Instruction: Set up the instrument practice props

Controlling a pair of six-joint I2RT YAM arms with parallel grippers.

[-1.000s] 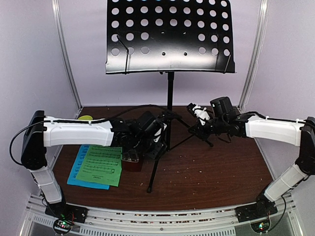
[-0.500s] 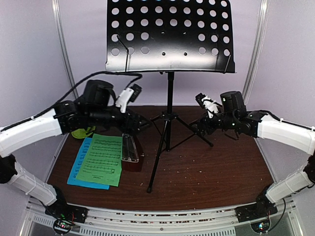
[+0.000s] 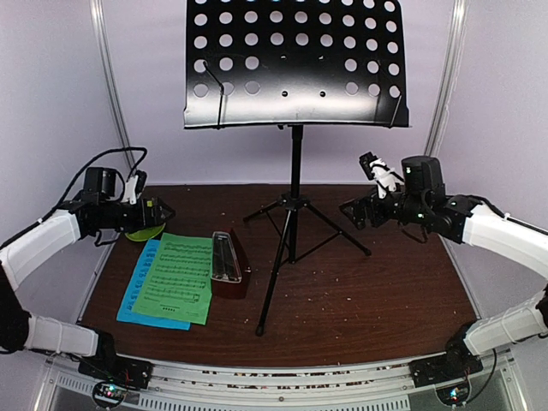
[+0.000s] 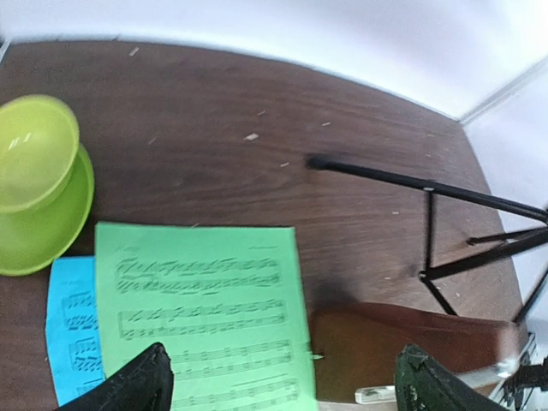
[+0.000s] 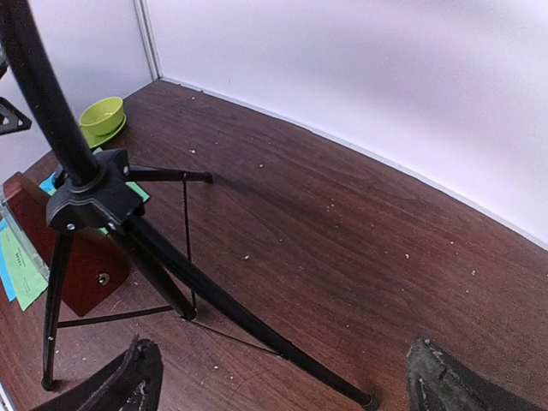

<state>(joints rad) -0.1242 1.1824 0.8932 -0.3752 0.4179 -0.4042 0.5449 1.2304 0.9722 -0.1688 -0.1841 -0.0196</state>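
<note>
The black music stand [image 3: 295,64] is upright at the table's centre, its hole-punched desk bare, its tripod legs [image 5: 231,308] spread on the wood. A green sheet of music [image 3: 175,278] lies flat on a blue sheet [image 3: 137,291] at the left. The reddish-brown metronome [image 3: 229,264] with its clear cover lies beside them. My left gripper [image 3: 164,211] hovers open and empty over the far left. In the left wrist view the left gripper [image 4: 282,385] is above the green sheet [image 4: 201,300] and the metronome [image 4: 411,342]. My right gripper [image 3: 351,211] hangs open and empty right of the stand.
A small lime-green bowl [image 4: 38,163] on a matching saucer sits at the far left, partly hidden under my left gripper in the top view. White walls and metal frame posts [image 3: 116,103] close in the back and sides. Crumbs dot the brown tabletop [image 3: 377,291].
My left arm has drawn back from the stand's base to the far left. The right arm has pulled away to the right and risen. Both grippers have opened wider.
</note>
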